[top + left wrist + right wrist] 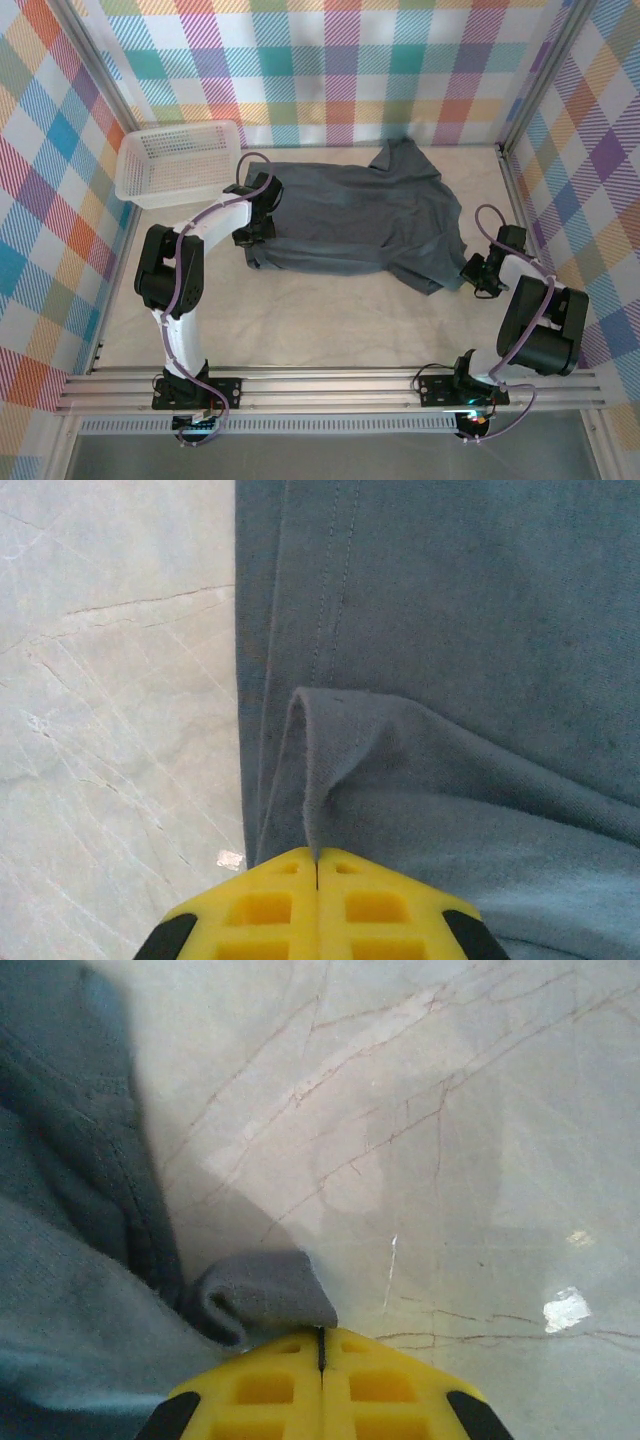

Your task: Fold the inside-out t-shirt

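Cloth of the inside-out t-shirt point(350, 215) lies spread mid-table, its left hem edge pinched between the closed fingers of the left gripper point(317, 856), a right-side corner likewise clamped by the right gripper point(322, 1332). Bare table point(330, 325) lies open toward the arm bases; a white basket point(180, 160) sits near the shirt's far-left edge

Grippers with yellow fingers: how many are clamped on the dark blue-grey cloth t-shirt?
2. The left gripper pinches a fold by the stitched edge at the left end of the dark blue-grey cloth t-shirt; the right gripper pinches a cloth corner at its right end.
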`<state>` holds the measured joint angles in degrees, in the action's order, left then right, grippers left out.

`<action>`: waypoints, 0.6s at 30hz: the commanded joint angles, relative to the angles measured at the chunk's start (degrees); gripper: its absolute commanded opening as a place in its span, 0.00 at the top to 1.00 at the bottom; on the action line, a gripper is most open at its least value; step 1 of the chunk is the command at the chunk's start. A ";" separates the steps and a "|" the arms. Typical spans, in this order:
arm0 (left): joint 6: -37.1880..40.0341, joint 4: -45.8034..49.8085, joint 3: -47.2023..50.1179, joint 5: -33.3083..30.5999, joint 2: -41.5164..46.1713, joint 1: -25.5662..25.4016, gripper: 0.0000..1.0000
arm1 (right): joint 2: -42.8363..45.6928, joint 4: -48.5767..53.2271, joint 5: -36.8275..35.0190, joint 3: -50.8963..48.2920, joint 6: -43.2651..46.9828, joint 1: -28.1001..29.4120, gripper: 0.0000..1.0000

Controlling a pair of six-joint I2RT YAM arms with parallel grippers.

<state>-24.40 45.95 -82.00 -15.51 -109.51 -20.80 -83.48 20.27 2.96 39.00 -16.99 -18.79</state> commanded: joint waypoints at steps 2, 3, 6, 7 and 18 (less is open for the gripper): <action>-0.16 1.43 -0.03 -0.26 2.95 0.61 1.00 | 1.76 2.60 2.31 1.96 -1.39 0.01 1.00; -0.12 1.91 -0.20 -0.52 3.83 0.61 1.00 | 3.28 3.78 3.67 2.33 -2.44 0.00 1.00; 0.36 1.24 1.23 -1.33 8.01 0.67 1.00 | 9.25 5.34 4.17 2.15 -4.32 0.06 1.00; 0.69 0.76 2.25 -1.73 9.51 0.71 1.00 | 11.50 5.38 2.09 1.62 -4.65 0.06 1.00; 0.59 0.85 4.29 -0.03 9.81 1.37 1.00 | 1.82 4.61 5.44 6.22 -4.12 -0.70 0.45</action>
<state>-24.36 46.35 -78.48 -15.86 -99.04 -20.05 -78.56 22.85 5.50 41.85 -19.29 -18.81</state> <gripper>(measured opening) 0.050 0.543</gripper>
